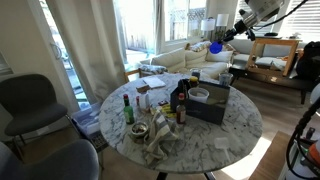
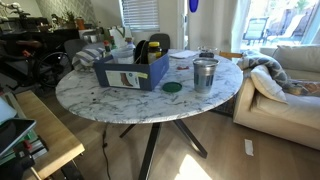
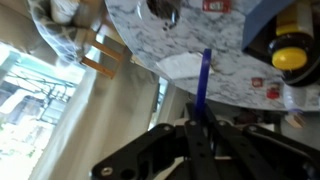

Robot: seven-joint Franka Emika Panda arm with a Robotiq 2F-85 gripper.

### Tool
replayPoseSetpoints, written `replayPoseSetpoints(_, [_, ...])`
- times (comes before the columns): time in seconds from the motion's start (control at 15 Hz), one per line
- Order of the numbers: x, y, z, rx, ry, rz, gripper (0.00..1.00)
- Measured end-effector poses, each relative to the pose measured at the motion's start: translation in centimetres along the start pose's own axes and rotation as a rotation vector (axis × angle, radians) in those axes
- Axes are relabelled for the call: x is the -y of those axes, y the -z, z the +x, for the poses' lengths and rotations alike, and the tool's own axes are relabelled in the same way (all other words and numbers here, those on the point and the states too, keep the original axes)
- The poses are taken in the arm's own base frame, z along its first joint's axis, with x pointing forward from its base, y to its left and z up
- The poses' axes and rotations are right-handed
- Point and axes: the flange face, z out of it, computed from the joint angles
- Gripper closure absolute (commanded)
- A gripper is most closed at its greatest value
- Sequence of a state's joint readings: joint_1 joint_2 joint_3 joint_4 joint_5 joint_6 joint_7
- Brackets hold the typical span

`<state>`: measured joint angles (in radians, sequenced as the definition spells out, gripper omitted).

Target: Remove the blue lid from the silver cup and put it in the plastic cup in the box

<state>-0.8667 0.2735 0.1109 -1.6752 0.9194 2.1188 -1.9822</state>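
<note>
In the wrist view we saw the pincer (image 3: 203, 120) closed tight on the blue lid (image 3: 205, 75), edge-on; only in both exterior views did the lid hang high above the box (image 2: 125, 75), off to its side.

blue lid (image 2: 193, 5) cropped by top picture edge

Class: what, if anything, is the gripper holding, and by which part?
The gripper holds the blue lid, pinched near one edge, with most of the lid sticking out in front.
</note>
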Motion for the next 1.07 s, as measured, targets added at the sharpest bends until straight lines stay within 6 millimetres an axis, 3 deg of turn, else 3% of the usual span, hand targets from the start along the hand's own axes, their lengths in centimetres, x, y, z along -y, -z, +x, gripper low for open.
replayPoseSetpoints(0.2, [3.6, -1.1, 4.7, -0.105, 0.026, 0.169, 0.98])
replayPoseSetpoints(0.4, [7.8, -3.5, 6.2, -0.173, 0.016, 0.359, 0.92])
replayPoseSetpoints(0.53, [9.2, -4.6, 6.3, -0.190, 0.005, 0.420, 0.92])
replayPoseSetpoints(0.67, [9.4, -4.8, 6.1, -0.191, 0.000, 0.425, 0.98])
replayPoseSetpoints(0.8, [10.1, -5.1, 5.3, -0.140, -0.016, 0.485, 0.98])
replayPoseSetpoints(1.07, [13.5, -7.9, 3.1, -0.058, -0.053, 0.702, 0.98])
